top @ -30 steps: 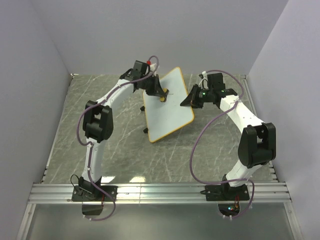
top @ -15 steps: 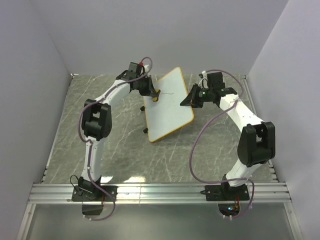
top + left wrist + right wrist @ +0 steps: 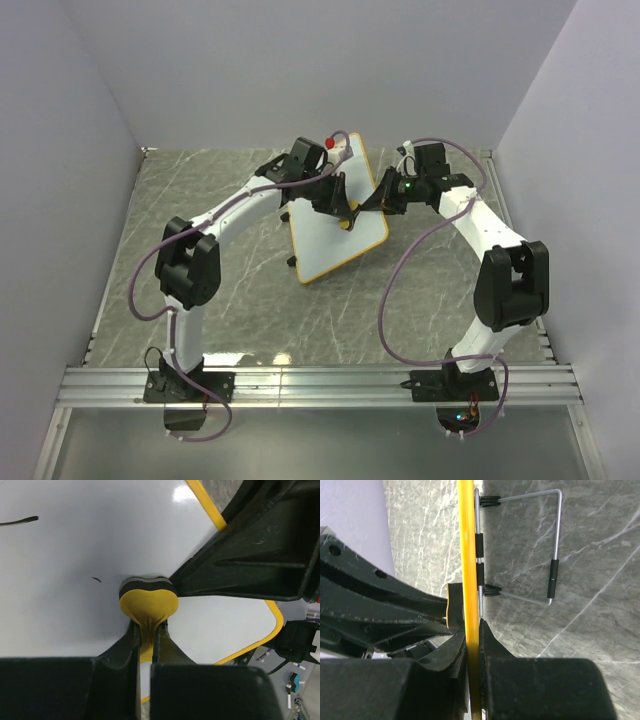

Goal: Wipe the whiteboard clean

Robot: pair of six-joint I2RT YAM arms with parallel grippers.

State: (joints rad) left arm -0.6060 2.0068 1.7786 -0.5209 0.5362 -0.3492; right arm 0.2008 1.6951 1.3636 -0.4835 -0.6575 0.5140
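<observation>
The whiteboard (image 3: 325,245) stands tilted on the marble table, its frame orange-yellow. My left gripper (image 3: 344,213) is shut on a yellow eraser (image 3: 348,222) and presses it against the board's face near the right edge. In the left wrist view the eraser (image 3: 148,601) bulges out of the shut gripper (image 3: 146,630) onto the white board (image 3: 65,590); a black stroke (image 3: 20,521) and a small black mark (image 3: 96,579) show on it. My right gripper (image 3: 373,205) is shut on the board's right edge; the right wrist view shows the yellow frame (image 3: 467,540) pinched in the gripper (image 3: 473,630).
Behind the board a wire stand (image 3: 552,550) rests on the grey marble table (image 3: 220,290). The left gripper's black fingers (image 3: 380,605) sit just across the frame from my right gripper. Lilac walls close in the table on three sides.
My left gripper has swept the eraser from the board's upper left across to the right, close to the right gripper. The right gripper and the board stay in place.
</observation>
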